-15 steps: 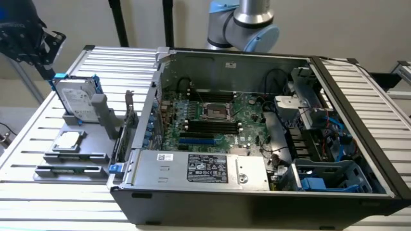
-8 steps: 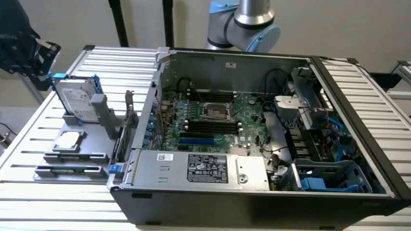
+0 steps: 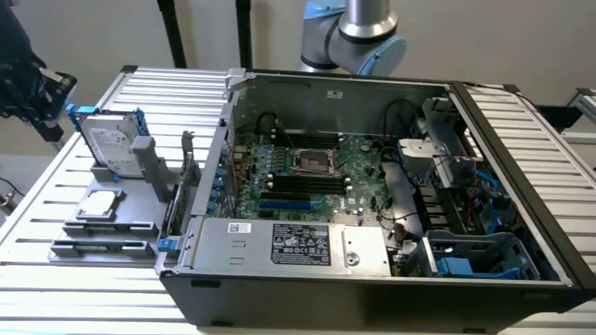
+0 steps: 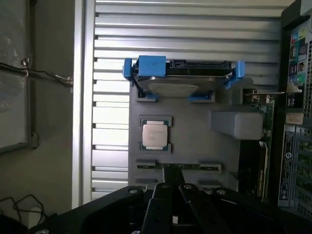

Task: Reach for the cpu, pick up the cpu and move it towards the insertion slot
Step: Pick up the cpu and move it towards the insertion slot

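Note:
The cpu is a small square chip with a silvery top. It lies flat in a holder on the grey fixture plate, at the exterior view's left, outside the computer case. In the wrist view the cpu sits ahead of my gripper, well apart from it, with nothing held. The insertion slot is the silver-framed square socket on the green motherboard inside the open case. The arm rises behind the case's far wall.
A silver hard drive with blue brackets stands on edge behind the cpu. A grey block stands beside it. The case wall separates the fixture from the motherboard. Black memory slots lie below the socket. The table top is slatted metal.

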`<state>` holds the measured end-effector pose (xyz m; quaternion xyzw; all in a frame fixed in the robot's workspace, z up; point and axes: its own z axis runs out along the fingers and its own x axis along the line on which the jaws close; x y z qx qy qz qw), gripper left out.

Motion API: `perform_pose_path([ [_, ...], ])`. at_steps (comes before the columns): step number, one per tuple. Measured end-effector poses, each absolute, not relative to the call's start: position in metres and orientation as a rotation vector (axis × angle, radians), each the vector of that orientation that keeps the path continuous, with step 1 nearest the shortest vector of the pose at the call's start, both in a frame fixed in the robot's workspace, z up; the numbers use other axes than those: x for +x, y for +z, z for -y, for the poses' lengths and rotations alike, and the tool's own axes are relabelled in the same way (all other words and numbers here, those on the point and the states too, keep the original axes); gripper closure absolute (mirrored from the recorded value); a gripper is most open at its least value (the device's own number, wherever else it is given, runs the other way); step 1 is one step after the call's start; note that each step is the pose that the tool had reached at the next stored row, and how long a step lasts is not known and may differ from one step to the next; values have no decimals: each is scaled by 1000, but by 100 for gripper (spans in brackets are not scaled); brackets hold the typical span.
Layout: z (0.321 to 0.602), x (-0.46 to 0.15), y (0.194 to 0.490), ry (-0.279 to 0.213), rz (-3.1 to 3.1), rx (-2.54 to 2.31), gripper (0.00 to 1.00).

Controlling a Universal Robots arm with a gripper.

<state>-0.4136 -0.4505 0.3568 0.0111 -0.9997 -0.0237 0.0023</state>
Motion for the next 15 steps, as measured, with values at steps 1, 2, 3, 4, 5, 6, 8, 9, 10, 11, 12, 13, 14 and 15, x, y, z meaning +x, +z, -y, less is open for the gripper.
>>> perform_pose_path([
  [1,450,-418,355,-75,3136,35,89],
  [2,450,-422,354,-75,3136,36,89],
  [3,450,-423,352,-74,3136,39,89],
  [4,449,-424,352,-73,3136,43,89],
  [5,447,-425,351,-73,3136,47,89],
  [6,445,-426,350,-73,3136,52,89],
  [8,441,-427,349,-72,3136,63,89],
  [9,439,-427,349,-71,3136,70,89],
  [10,437,-427,349,-71,3136,74,89],
  [11,437,-427,349,-71,3136,76,89],
  [12,437,-427,349,-71,3136,76,88],
  [13,437,-427,349,-71,3136,76,88],
  [14,437,-427,349,-71,3136,76,82],
  [15,437,-427,349,-71,3136,76,76],
])
